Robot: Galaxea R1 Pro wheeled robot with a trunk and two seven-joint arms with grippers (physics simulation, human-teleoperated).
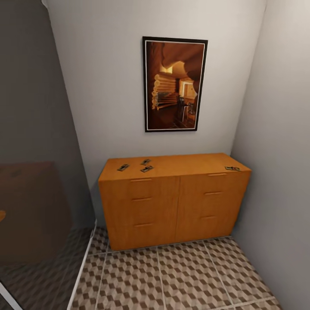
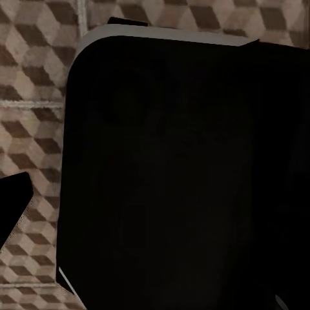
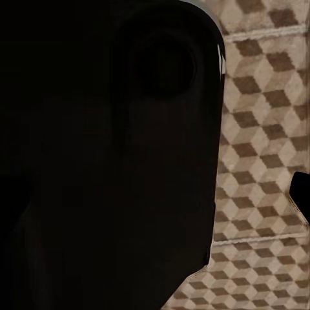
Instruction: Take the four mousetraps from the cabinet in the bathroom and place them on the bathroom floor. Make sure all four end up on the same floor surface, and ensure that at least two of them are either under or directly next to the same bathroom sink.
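You're facing the cabinet (image 1: 174, 200), orange-brown, standing against the back wall (image 1: 107, 86) with the framed picture (image 1: 174, 84) hung above it. All four mousetraps sit on the cabinet's flat top: three clustered near its left end — one (image 1: 123, 167) furthest left, one (image 1: 146, 162) toward the back, one (image 1: 147, 168) just in front of that — none of them touching. The fourth (image 1: 232, 168) lies well apart at the cabinet's right front corner. The bathroom floor (image 1: 185, 275), cube-patterned tile, runs in front of the cabinet. A glass panel (image 1: 38, 193) stands left of the cabinet. Both wrist views give you a dark robot body part (image 2: 187, 174) over the tiles (image 3: 258, 181); you can't tell how either gripper's fingers are set.
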